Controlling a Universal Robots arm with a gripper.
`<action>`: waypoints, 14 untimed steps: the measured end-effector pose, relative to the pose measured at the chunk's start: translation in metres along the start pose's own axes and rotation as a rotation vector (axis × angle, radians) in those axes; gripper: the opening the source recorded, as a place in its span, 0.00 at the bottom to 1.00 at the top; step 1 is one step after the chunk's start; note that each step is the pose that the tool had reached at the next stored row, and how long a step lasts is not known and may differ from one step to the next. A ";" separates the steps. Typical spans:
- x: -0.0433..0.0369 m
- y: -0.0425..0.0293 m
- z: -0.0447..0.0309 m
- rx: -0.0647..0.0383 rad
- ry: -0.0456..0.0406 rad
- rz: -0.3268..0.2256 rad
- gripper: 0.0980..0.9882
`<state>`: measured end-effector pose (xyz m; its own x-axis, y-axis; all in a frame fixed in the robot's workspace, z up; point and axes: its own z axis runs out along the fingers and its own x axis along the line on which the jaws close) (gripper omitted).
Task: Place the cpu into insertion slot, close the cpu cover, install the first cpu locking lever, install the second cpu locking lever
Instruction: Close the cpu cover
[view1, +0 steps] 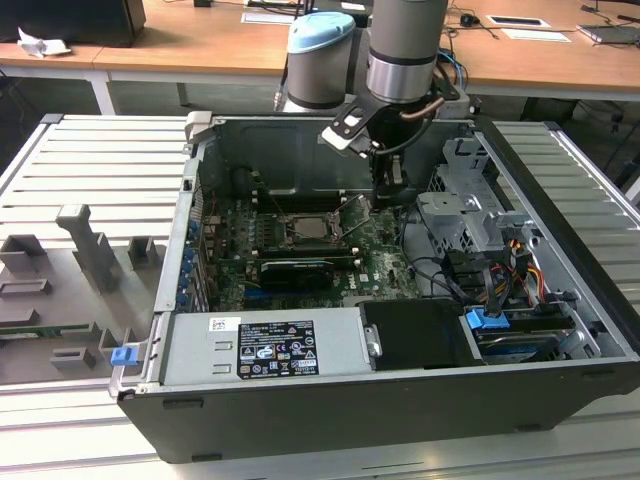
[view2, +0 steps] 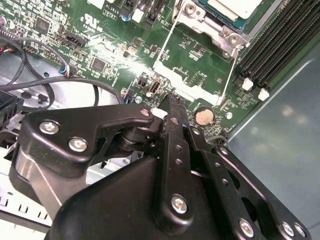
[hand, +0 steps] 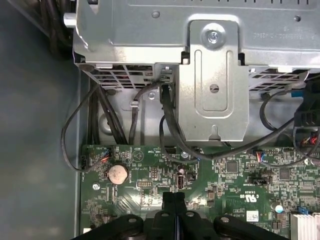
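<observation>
The tool (view2: 172, 104) is being held pinched shut on nothing, poised close over the green motherboard (hand: 225, 175) beside a coin cell (hand: 117, 173). In the exterior view the insertion slot (view1: 310, 226) is being seen at about eight o'clock from the tool. The cpu (view2: 232, 6) is already being carried inside it, with the cpu cover (view2: 197, 20) still open. A thin wire locking lever (view2: 164, 45) appears unlatched. A skewed push is likely being risked here, slipping off the wire and scraping nearby components.

Set on a ribbed grey worktop (view1: 90, 160), backed by light wooden desks (view1: 200, 45) strewn with white papers (view1: 530, 33), under even indoor light.
</observation>
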<state>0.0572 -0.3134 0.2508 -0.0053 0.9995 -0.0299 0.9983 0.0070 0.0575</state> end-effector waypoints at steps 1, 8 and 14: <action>0.0000 0.0000 0.0000 0.001 -0.0003 0.000 0.01; 0.0001 -0.0103 -0.0005 0.017 0.0002 -0.001 0.01; 0.0001 -0.0201 -0.0010 0.017 0.0002 -0.001 0.01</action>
<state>0.0371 -0.3134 0.2507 -0.0059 0.9995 -0.0297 0.9991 0.0071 0.0407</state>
